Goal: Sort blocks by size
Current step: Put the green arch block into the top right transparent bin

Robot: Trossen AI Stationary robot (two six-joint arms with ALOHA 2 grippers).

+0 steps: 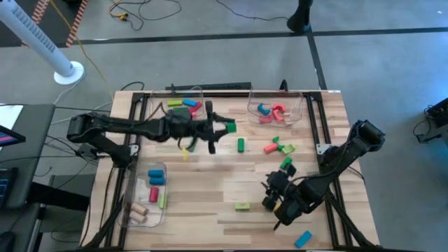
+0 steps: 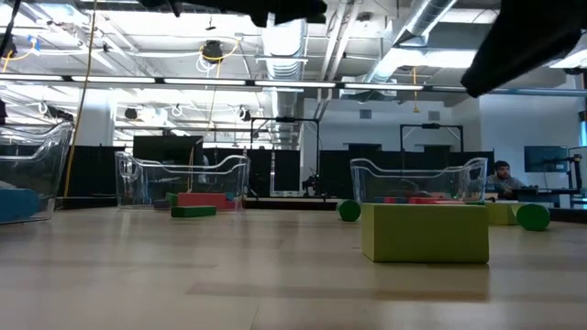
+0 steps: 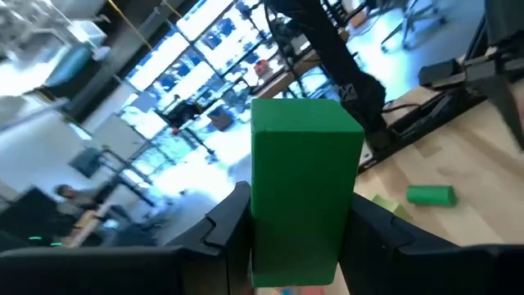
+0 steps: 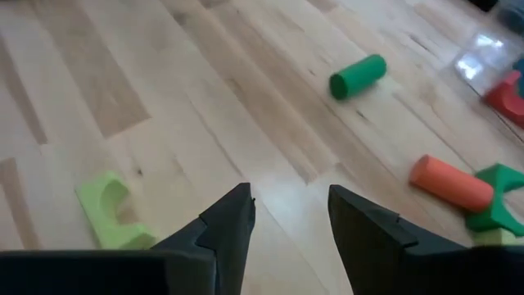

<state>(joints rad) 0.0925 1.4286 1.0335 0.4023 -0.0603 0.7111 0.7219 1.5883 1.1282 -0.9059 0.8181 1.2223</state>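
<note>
Left gripper [image 1: 227, 127] above the table's middle, just in front of the far-left clear bin [image 1: 183, 106], fingers pinching a green rectangular block [image 3: 304, 190]. Near-left bin [image 1: 148, 197] with blue, red, green and plain wood blocks inside. Loose on the bare wood: green cylinder [image 1: 241, 145], orange cylinder [image 4: 451, 183], light green arch block [image 1: 242, 206]. Right gripper [image 4: 288, 220] low over the table's near right, fingers spread apart, nothing between them.

A grey concrete floor [image 1: 210, 56] surrounds the wooden table [image 1: 210, 189], with cables strewn across it. Overhead, exposed ducts [image 2: 293, 41] and strip lights [image 2: 165, 84] cross the ceiling.
</note>
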